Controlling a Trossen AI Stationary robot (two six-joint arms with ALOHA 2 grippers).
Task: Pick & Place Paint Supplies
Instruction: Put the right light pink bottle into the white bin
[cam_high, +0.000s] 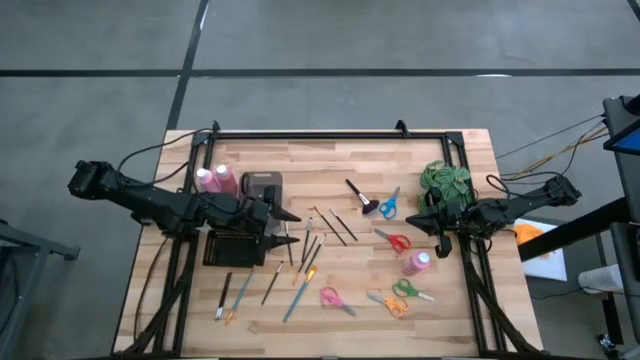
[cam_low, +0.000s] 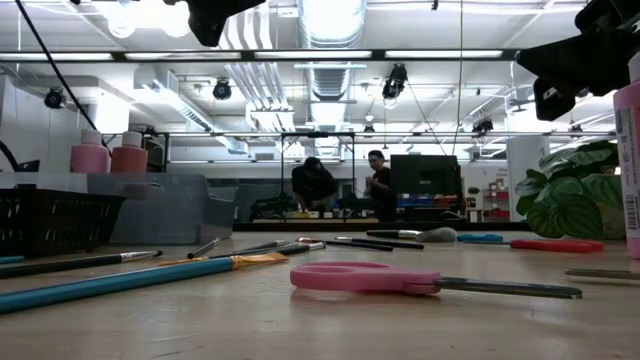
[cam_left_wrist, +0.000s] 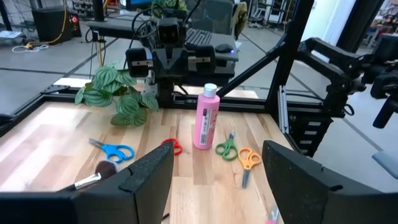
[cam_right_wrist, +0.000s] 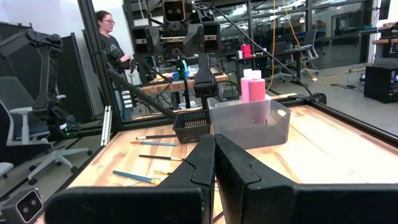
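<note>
Hovering wide-jawed at centre-left of the high view, left gripper (cam_high: 285, 226) beside scattered paintbrushes (cam_high: 318, 232), right gripper (cam_high: 428, 220) pinched shut and empty near the upright pink bottle (cam_high: 417, 263) at lower right: risks scattering thin brushes or toppling it.
</note>
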